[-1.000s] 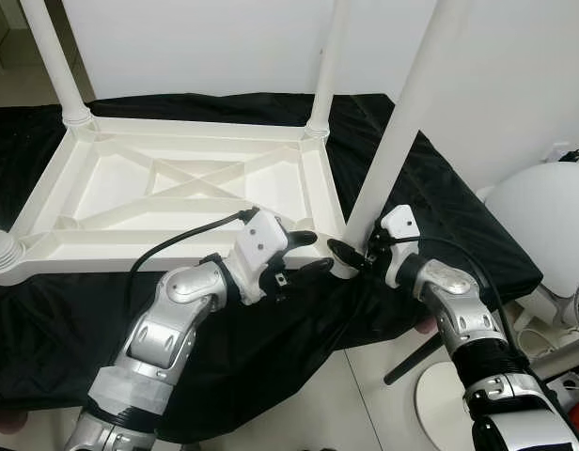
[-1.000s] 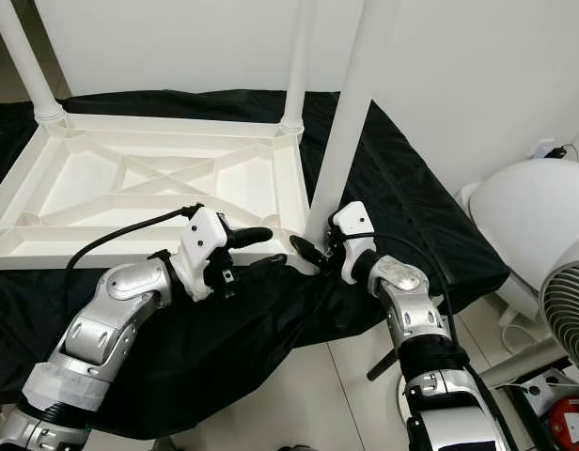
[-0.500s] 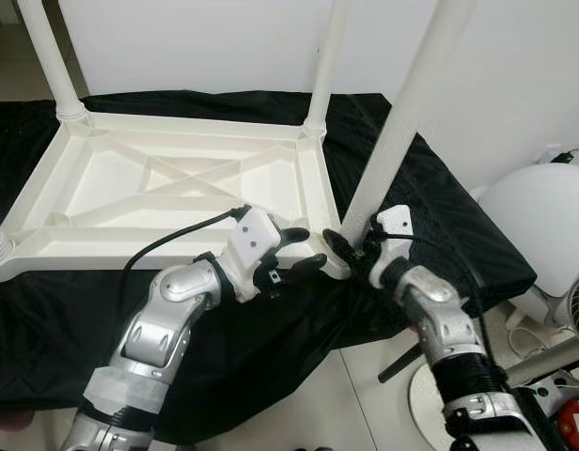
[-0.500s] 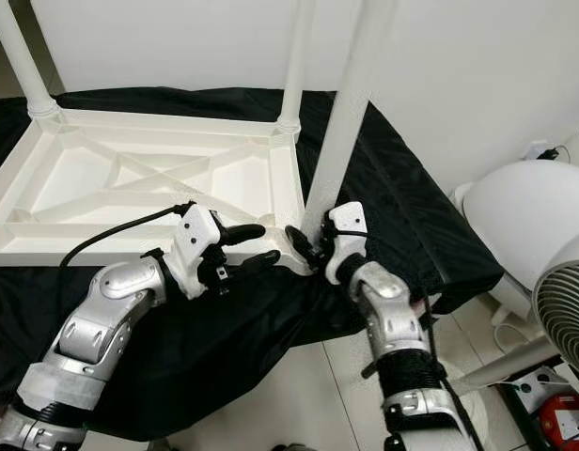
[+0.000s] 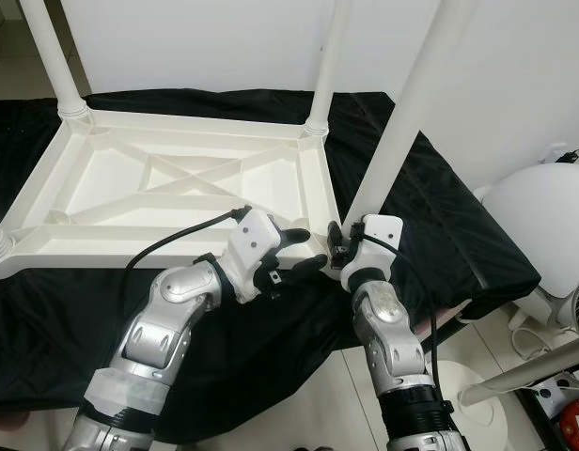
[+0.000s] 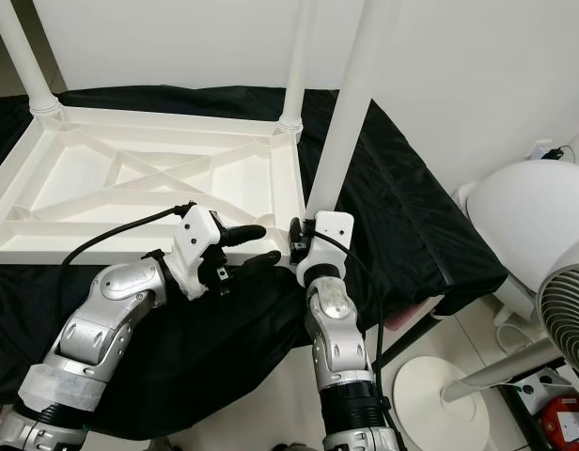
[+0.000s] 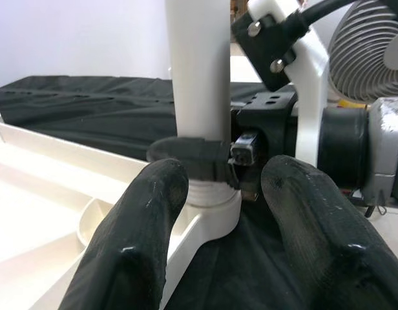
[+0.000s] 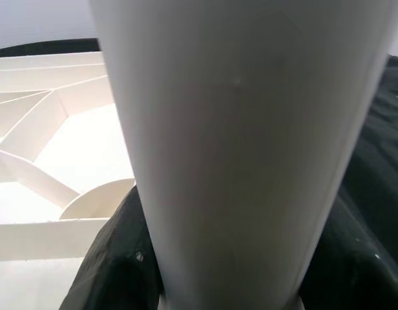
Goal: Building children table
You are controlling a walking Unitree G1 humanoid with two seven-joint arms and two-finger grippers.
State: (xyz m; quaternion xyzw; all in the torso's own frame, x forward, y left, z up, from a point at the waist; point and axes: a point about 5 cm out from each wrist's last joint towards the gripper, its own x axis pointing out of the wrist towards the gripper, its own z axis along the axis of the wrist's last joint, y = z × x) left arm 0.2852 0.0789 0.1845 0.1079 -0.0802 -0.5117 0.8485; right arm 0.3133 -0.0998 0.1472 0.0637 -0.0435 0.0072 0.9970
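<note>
Legs go on a small white table (image 5: 177, 188) that lies upside down on a black cloth (image 5: 430, 216). Two far legs already stand in their corners. The near right leg (image 5: 402, 113) stands in its corner socket, leaning a little. The right end effector (image 5: 338, 246) is closed around the bottom of this leg, just above the socket. In the left wrist view its black fingers (image 7: 189, 152) wrap the leg there. The left end effector (image 5: 294, 252) is open and holds nothing. It hovers just beside the same corner, near the table's edge.

I think the step in hand is fixing this leg into its corner. The next move likely needs the right end effector to turn or push the leg until it sits straight and tight. The left one could press on the table so it does not slide. A white fan (image 6: 562, 310) stands on the floor to the right.
</note>
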